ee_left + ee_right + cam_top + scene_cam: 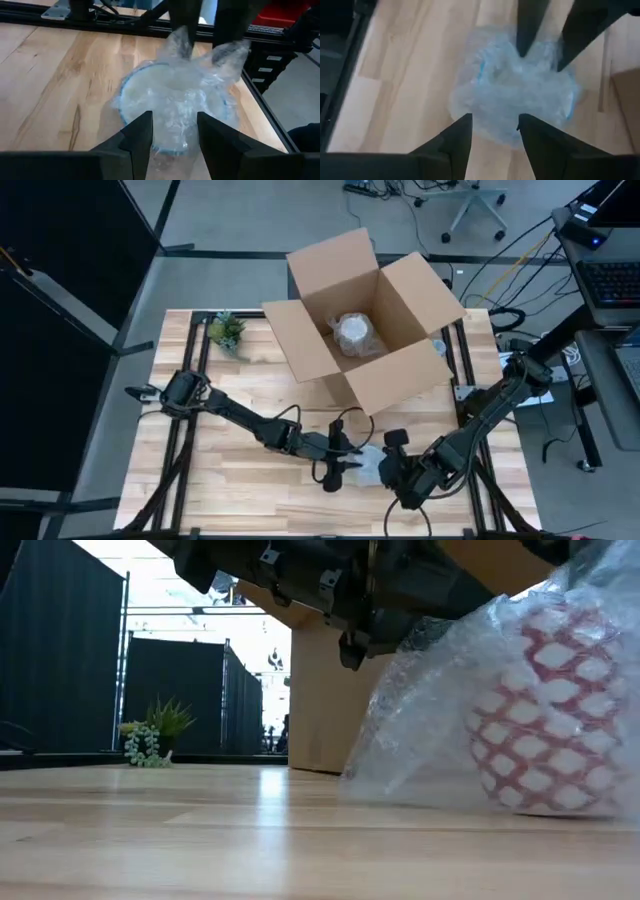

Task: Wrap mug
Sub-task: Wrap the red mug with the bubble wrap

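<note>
The mug [545,730], white with a red lattice pattern, stands on the table near its front edge, loosely covered in clear bubble wrap [172,95]. In the high view the wrapped mug [368,467] sits between my two grippers. My left gripper [335,470] is at its left and my right gripper [392,460] at its right. Both are open and point down at a slant onto the bundle. Each wrist view shows the wrap's nearer edge lying between that arm's own fingers [142,135] [462,135]. My left gripper stands open over the wrap's left side, and its fingertips [527,47] meet the rumpled top of the wrap [520,62], slanting down from the table's left. My right gripper stands open over the wrap's right side. Its fingertips [185,35] meet two raised peaks of the wrap [181,50], slanting down from the table's right. The bundle rests on the table.
An open cardboard box [400,365] stands behind the mug at the table's far middle, with another wrapped bundle [355,335] inside. A small potted plant [226,330] sits at the far left. Bare wood lies to the left and in front.
</note>
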Robot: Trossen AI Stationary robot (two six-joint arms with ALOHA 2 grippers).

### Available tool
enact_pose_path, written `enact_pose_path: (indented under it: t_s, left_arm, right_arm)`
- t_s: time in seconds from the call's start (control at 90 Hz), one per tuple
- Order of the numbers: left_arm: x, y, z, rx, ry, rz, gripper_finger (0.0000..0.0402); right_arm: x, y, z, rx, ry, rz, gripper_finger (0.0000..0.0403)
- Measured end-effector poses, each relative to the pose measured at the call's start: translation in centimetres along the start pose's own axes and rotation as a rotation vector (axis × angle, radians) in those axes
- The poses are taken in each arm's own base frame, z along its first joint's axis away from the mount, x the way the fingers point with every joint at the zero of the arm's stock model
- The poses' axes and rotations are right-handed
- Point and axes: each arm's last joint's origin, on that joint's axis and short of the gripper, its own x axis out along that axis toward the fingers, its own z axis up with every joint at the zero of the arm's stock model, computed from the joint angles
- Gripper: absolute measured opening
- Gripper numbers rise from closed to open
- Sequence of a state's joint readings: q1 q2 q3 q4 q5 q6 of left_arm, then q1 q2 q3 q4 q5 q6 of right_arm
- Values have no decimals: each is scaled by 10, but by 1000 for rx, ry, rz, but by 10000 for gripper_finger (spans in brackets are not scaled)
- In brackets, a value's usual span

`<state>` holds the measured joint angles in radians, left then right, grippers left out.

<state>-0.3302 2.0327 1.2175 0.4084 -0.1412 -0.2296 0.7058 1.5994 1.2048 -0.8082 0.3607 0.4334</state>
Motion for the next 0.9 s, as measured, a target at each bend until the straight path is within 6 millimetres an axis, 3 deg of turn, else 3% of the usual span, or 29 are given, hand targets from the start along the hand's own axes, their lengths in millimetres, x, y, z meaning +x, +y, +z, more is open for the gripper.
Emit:
enact_pose_path:
  t_s: [0.444, 0.722, 0.9]
  left_arm:
    - [0, 0, 1, -2, -2, -9, 141]
    - [0, 0, 1, -2, -1, -9, 141]
    - [0, 0, 1, -3, -2, -9, 141]
  right_arm:
    - [41, -1, 0, -198, 80, 52, 150]
    - [70, 4, 0, -210, 145, 112, 151]
    - [75, 3, 3, -196, 144, 158, 151]
